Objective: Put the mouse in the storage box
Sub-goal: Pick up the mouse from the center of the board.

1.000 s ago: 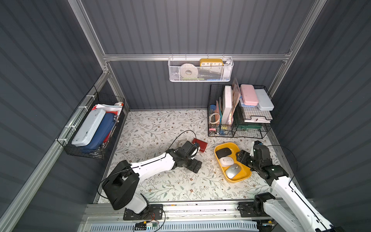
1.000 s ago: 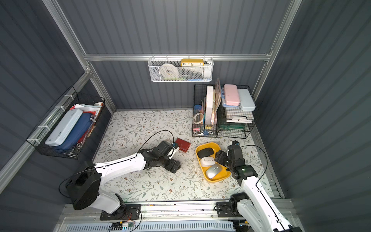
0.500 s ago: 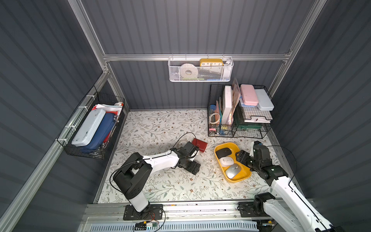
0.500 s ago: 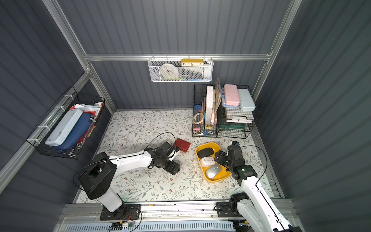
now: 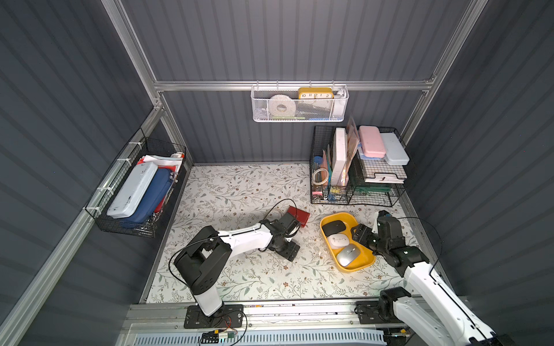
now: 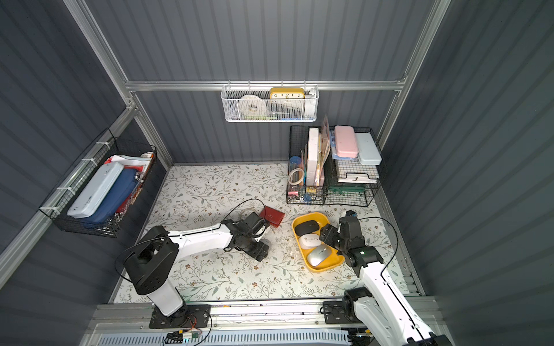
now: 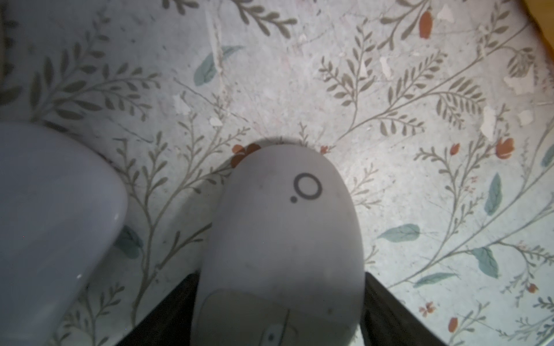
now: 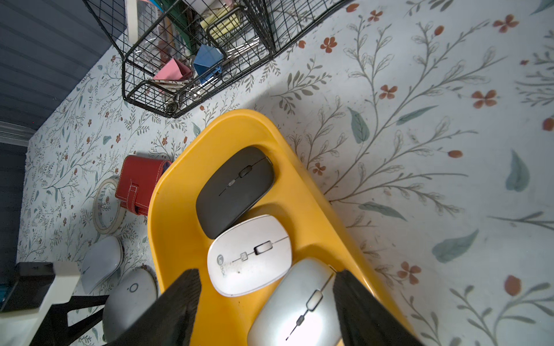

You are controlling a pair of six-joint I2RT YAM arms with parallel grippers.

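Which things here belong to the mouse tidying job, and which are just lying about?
Job: yellow storage box; black mouse, white mouse and silver mouse inside it; grey mouse flanked by the left end effector; pale mouse beside it.
Lying about: red wallet; tape ring; black wire organiser; black wall basket; white mesh basket.

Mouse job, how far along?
Done: black mouse, white mouse and silver mouse lie in the storage box. Under way: left gripper is closing around the circle-logo mouse on the mat. Left: boxing it, plus the pale mouse beside it. Right gripper open over the box.
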